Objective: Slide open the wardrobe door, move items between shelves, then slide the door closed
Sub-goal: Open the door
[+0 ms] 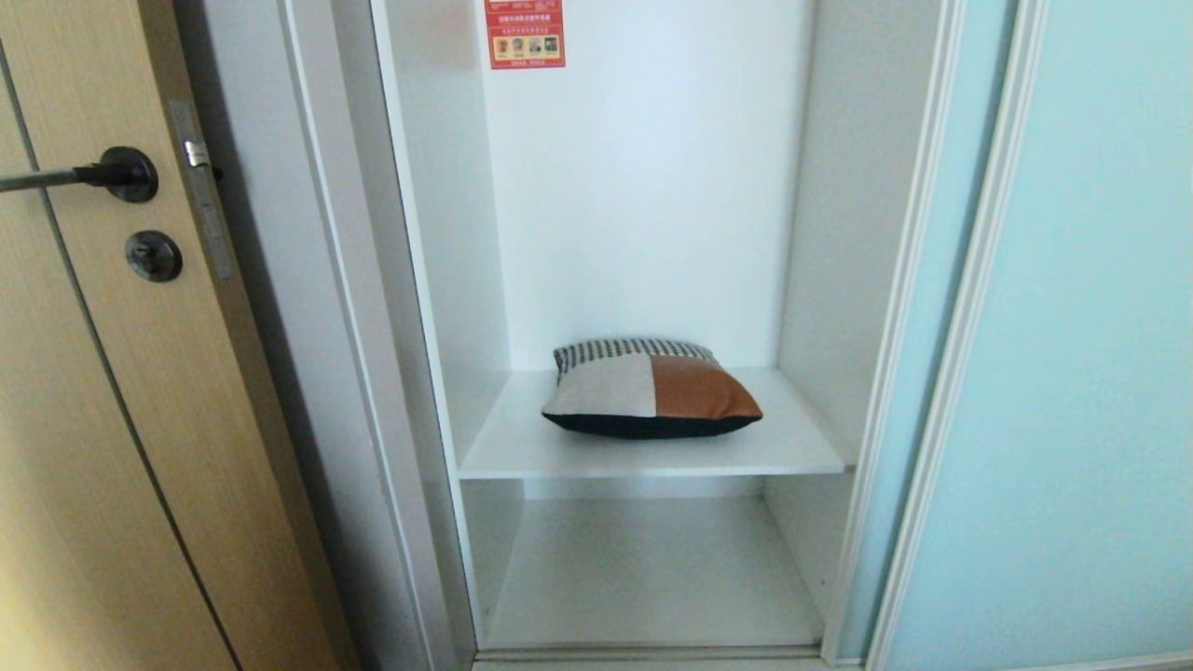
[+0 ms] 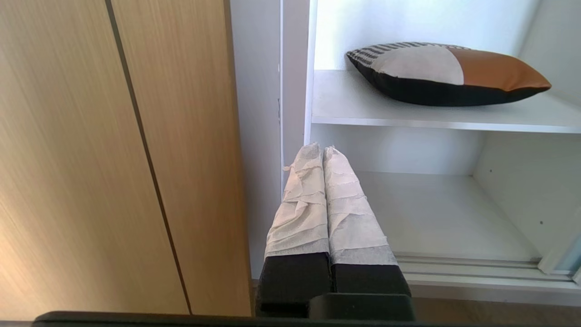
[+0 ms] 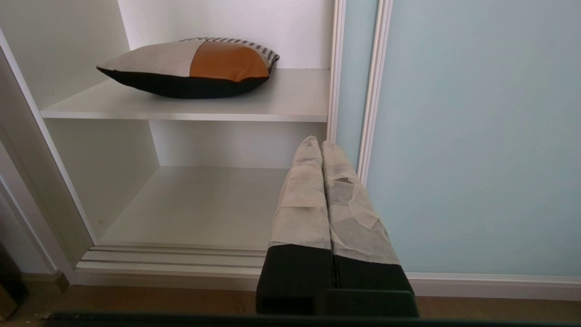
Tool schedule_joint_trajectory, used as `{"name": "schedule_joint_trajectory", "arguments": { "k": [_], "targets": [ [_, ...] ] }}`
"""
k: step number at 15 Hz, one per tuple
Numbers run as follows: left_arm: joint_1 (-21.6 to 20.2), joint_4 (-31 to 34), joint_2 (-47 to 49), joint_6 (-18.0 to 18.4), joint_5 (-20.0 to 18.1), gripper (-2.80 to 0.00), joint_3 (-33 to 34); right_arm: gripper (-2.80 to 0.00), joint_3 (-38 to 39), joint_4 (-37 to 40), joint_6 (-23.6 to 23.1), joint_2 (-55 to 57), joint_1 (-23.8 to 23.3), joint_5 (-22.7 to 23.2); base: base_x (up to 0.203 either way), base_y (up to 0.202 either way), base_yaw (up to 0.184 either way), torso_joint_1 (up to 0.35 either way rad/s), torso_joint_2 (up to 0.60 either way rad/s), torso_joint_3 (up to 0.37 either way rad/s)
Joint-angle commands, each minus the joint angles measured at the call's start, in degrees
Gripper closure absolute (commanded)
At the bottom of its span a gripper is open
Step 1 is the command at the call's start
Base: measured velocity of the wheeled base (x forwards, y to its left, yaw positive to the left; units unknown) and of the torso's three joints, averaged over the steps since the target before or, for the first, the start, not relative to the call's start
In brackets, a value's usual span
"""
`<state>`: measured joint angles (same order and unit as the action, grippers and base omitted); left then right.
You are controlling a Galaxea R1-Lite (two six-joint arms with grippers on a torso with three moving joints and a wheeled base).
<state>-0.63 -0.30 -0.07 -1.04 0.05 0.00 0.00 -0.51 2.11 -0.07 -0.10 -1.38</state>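
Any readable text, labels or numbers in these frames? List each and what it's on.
Red and yellow sticker on the wardrobe back wall: printed lines and small pictures, too small to read.
Cushion, shelves, sliding door, wooden door: no text visible.

The red sticker (image 1: 525, 33) on the back wall is cut by the top edge of the head view, and its print is too small to read. The sliding door (image 1: 1072, 373) runs out of the picture at the right and top. The lever handle (image 1: 79, 174) on the wooden door (image 1: 112, 447) is cut at the left edge.
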Motion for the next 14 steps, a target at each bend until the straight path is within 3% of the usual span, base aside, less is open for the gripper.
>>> {"name": "schedule_joint_trajectory", "arguments": {
  "k": [1,14],
  "targets": [
    [0.0,0.0,0.0,-0.1,0.0,0.0,0.1,0.0,0.0,0.0,0.0,0.0,0.0,0.0,0.0,0.0,0.0,0.0,0.0,0.0],
    [0.0,0.0,0.0,0.0,0.0,0.0,0.1,0.0,0.0,0.2,-1.1,0.1,0.0,-0.1,0.0,0.0,0.0,0.0,0.0,0.0]
  ]
}}
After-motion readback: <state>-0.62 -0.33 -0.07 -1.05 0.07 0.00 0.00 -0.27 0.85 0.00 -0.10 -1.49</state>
